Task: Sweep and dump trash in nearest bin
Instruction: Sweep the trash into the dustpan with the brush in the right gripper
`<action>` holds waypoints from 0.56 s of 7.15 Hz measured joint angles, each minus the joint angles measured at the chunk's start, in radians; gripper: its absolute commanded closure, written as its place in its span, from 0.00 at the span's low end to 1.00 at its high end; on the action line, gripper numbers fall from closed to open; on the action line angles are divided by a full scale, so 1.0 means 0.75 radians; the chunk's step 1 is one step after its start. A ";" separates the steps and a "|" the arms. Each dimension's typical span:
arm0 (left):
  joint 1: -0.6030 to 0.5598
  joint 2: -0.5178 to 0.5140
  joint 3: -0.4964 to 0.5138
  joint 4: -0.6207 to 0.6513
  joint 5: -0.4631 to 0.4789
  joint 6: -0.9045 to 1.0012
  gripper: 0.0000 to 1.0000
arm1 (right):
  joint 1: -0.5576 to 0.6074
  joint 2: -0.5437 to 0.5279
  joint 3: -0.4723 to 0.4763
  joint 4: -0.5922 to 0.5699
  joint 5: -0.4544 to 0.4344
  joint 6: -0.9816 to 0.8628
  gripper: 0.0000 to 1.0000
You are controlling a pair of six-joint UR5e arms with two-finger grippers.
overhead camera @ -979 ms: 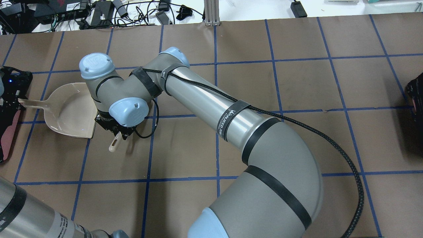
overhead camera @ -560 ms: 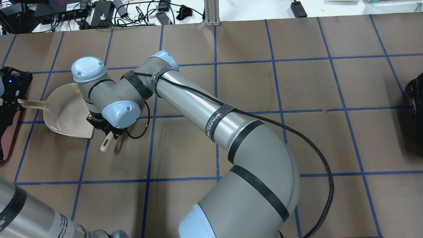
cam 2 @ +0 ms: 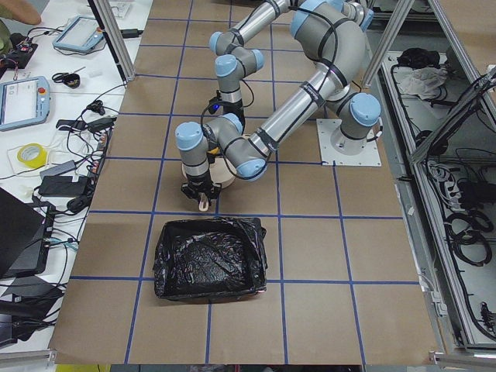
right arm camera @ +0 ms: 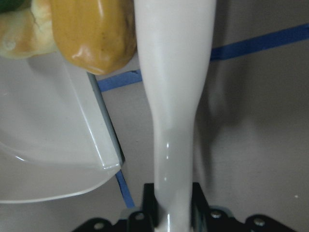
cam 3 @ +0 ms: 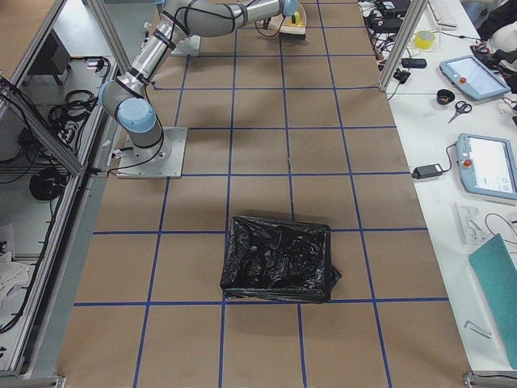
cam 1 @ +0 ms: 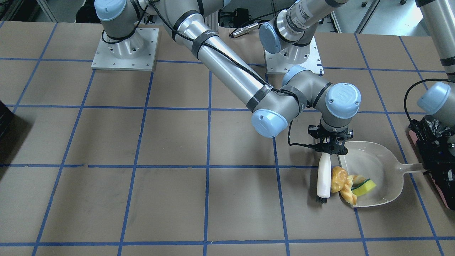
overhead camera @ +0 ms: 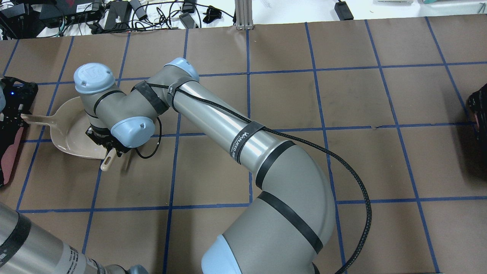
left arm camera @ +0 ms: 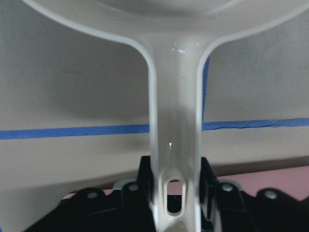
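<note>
The white dustpan [cam 1: 380,167] lies flat on the table, and my left gripper [left arm camera: 176,198] is shut on its handle [left arm camera: 176,121]. My right gripper [cam 1: 328,148] is shut on the white brush [cam 1: 324,177], which stands bristles-down at the pan's open edge. The trash sits at that edge: the yellow-brown lump [cam 1: 338,179] against the brush, the tan pastry piece [cam 1: 348,195] on the lip, and the yellow-green wedge [cam 1: 366,187] inside the pan. The lump [right arm camera: 94,34] touches the brush's wide head. The pink-sided bin [overhead camera: 9,156] with its black bag [cam 2: 209,260] stands just beyond the pan's handle.
A bin lined with a black bag stands at the table's opposite end and shows at the overhead view's right edge [overhead camera: 479,110]. My right arm [overhead camera: 236,129] stretches across the table's middle. Cables and electronics [overhead camera: 114,15] lie past the far edge.
My right arm has swung left toward the dustpan, carrying the brush with it. The dustpan and the left gripper have not moved.
</note>
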 measured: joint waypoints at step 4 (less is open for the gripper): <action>0.000 0.001 0.000 0.000 0.002 0.000 1.00 | 0.051 0.098 -0.142 -0.090 0.054 0.061 1.00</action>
